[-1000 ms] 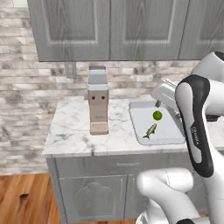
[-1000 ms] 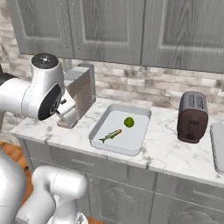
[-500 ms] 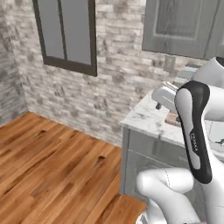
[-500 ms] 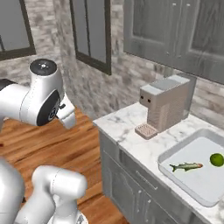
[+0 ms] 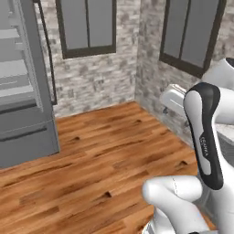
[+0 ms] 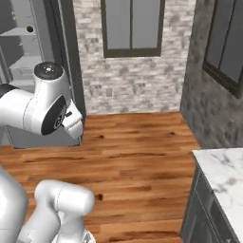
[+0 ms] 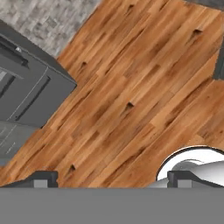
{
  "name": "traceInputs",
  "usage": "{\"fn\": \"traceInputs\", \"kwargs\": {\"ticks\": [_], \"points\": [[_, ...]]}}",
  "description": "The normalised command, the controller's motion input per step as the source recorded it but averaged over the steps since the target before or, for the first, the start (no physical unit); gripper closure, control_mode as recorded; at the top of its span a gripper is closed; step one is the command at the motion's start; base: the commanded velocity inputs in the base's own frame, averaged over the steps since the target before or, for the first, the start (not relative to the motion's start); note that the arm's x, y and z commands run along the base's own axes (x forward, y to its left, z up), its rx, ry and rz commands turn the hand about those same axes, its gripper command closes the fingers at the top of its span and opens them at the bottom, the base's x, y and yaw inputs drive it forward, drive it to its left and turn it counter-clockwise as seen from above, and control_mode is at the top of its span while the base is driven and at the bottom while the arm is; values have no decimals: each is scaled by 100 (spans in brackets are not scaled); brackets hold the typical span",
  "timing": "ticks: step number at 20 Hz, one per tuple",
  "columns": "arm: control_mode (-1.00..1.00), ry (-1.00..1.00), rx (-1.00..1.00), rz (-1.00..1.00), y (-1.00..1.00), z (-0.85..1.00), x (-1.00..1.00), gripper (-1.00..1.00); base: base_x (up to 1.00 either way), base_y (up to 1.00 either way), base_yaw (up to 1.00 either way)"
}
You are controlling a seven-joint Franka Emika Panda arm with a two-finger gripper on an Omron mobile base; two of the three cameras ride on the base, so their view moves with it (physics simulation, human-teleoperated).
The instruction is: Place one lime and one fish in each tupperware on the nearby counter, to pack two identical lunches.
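Wood floor (image 5: 91, 155) takes up most of the scene, w/ a brick wall (image 6: 133, 71) and dark-framed windows (image 6: 132, 26) beyond it. A tall grey open unit w/ shelves, prob the fridge (image 5: 25, 82), stands at the floor's far left in the left base view; the hand view catches its dark lower front at the floor's upper-left edge. Counter (image 6: 223, 178) is just a marble corner over a dark cabinet at the floor's right edge in the right base view. Arm is folded up close to the base, forearm hanging over the floor. Gripper (image 7: 111, 178): two dark tips low in the hand view, set wide apart w/ bare floor between them, so it reads as open and holding nothing. A lime is in sight on the fridge shelf, but no fish or tupperware from here; can't say where they lie relative to the floor. Judgement: this is a travel/search step w/ the base facing open room, prob heading to fetch the food, maybe from the fridge. To do it well: keep the arm tucked while driving, square the base to the fridge front w/ room to reach, and don't extend until the target is clearly framed in the hand view.
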Motion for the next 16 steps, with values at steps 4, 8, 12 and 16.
{"fn": "traceInputs", "kwargs": {"ticks": [4,8,12,16], "points": [[100,0,0,0,0,0,0,-100,18,91,58],[100,0,0,0,0,0,0,-100,96,100,10],[100,0,0,0,0,0,0,-100,100,100,11],[100,0,0,0,0,0,0,-100,100,88,18]]}}
